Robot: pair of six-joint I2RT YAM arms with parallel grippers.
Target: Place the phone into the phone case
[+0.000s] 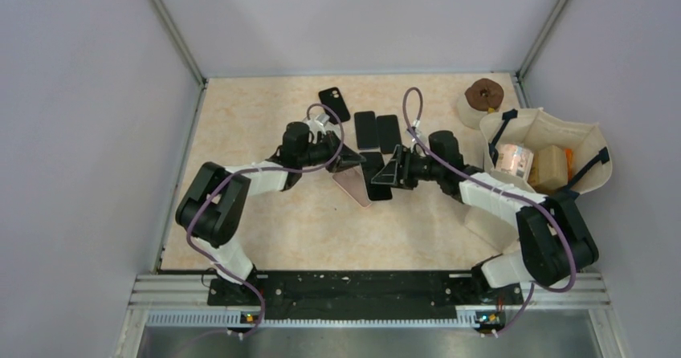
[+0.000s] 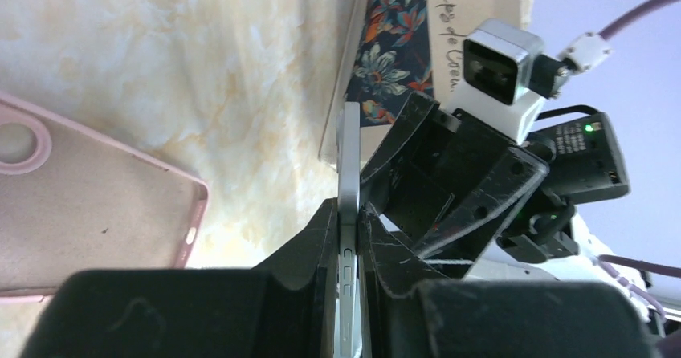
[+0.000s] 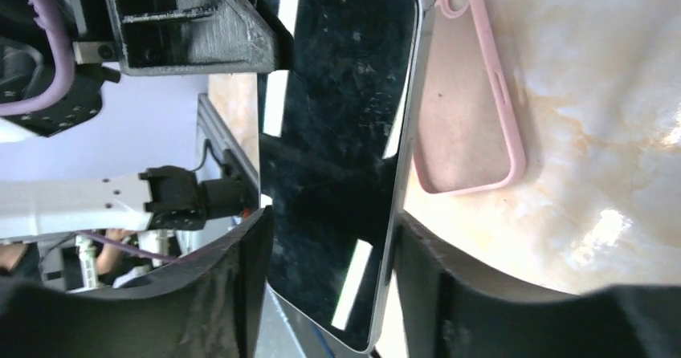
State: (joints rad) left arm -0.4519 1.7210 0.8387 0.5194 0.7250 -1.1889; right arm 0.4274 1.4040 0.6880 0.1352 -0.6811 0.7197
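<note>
At the centre of the table (image 1: 265,117), both arms meet on the phone (image 3: 337,93). The left gripper (image 2: 348,213) pinches it narrowly across its faces at one end. The right gripper (image 3: 333,225) is closing on its long sides. The pink case (image 1: 352,185) lies hollow side up, just at the phone's 9 o'clock.

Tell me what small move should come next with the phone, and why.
Probably lower the phone onto the pink phone case: the left gripper has jaws shut on the phone, the right gripper is closing on it, and the case lies open side up beside it.
</note>
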